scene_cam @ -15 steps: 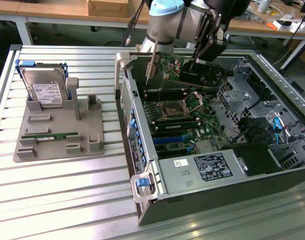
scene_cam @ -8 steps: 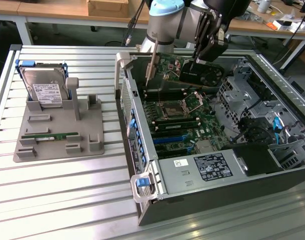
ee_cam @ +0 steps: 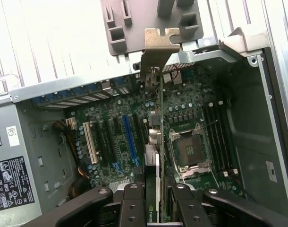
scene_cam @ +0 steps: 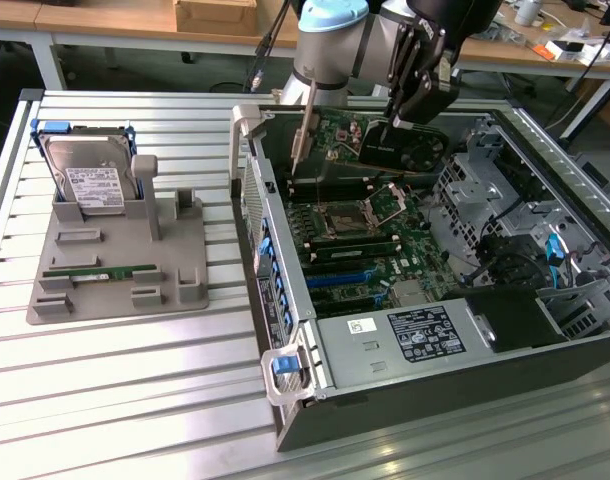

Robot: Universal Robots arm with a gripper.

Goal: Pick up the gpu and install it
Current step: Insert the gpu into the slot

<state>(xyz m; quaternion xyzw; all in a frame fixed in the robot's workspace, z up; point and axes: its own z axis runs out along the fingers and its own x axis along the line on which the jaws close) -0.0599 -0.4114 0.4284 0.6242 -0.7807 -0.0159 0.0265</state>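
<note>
My gripper [scene_cam: 410, 112] is shut on the gpu [scene_cam: 400, 147], a flat dark card, and holds it above the far part of the motherboard [scene_cam: 355, 235] inside the open computer case [scene_cam: 285, 330]. The card's silver end bracket [scene_cam: 305, 125] hangs down near the case's wall on the exterior view's left. In the wrist view the gpu [ee_cam: 160, 142] shows edge-on between my two black fingers [ee_cam: 133, 208], with its bracket [ee_cam: 159, 52] at the far end over the case's rear wall. It hangs clear of the slots, beside the blue slot [ee_cam: 130, 137] and the processor socket [ee_cam: 189, 151].
On the exterior view's left a grey holder tray [scene_cam: 175, 260] carries a silver hard drive [scene_cam: 90, 182] and a green memory stick [scene_cam: 100, 271]. The power supply [scene_cam: 420, 335] fills the case's near end, and drive cages [scene_cam: 525, 230] stand on the exterior view's right.
</note>
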